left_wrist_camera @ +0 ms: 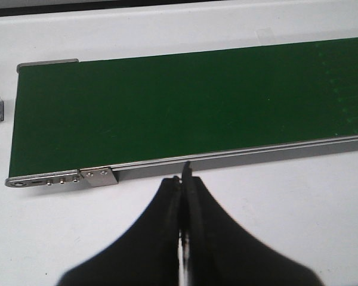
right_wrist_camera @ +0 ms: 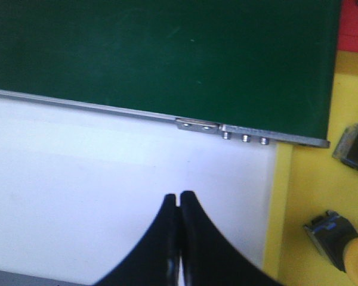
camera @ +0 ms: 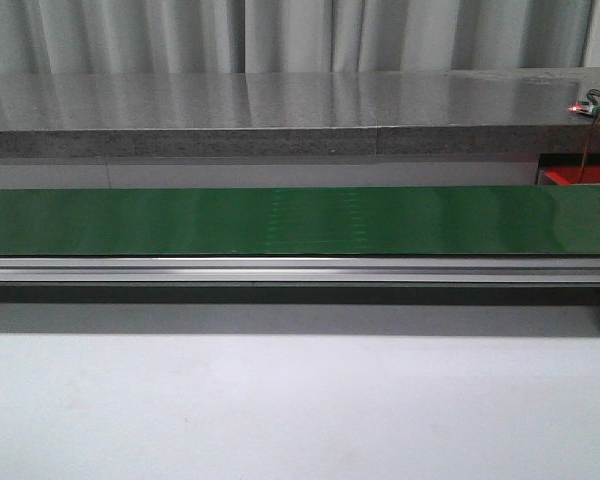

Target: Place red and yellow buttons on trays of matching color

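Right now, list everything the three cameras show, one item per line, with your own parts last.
conveyor belt: one, dark green with a silver metal frame, running across the white table; no buttons show on it.
table: one, white, under and in front of the belt.
grey counter: one, speckled grey, behind the belt.
curtain: one, pale grey, at the back.
circuit board: one, small, with a red light, on the counter's right end.
yellow tray: one, yellow, by the belt's right end.
red tray: one, red, beyond the yellow tray.
yellow buttons: two, with black and grey bases, on the yellow tray.
left gripper: one, black, shut, empty.
right gripper: one, black, shut, empty.
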{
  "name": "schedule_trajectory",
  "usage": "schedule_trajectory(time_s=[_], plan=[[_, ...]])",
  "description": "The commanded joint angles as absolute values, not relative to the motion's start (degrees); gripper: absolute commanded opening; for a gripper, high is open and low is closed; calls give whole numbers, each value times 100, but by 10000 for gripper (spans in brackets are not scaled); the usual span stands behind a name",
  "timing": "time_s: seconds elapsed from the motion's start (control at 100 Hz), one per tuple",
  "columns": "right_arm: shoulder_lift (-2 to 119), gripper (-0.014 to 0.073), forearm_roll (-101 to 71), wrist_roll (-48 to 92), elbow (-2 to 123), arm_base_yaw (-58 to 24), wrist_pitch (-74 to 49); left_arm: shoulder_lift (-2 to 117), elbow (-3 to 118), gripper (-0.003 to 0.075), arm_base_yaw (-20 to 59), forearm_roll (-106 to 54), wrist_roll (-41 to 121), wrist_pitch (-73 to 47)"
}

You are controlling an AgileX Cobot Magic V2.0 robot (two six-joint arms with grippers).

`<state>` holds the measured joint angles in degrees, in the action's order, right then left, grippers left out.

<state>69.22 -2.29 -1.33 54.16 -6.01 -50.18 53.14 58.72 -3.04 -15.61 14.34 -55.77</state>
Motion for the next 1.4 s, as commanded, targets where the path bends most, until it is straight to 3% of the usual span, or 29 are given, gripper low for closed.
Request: schedule_trajectory(time_s=[0.0,1.14,1.39], plan=[[6704,-74,-253,-89,5601,-762,-4749,5248,6014,-20,-253,-1716,1380,-5248],[6669,-74,-248,-89,5601,-769,-4760,5248,6014,-20,-263,-1722,1182,-5092],[6669,-74,-248,-89,5601,-769,-4760,5248,6036,-20,-459,-898,419,-4959]])
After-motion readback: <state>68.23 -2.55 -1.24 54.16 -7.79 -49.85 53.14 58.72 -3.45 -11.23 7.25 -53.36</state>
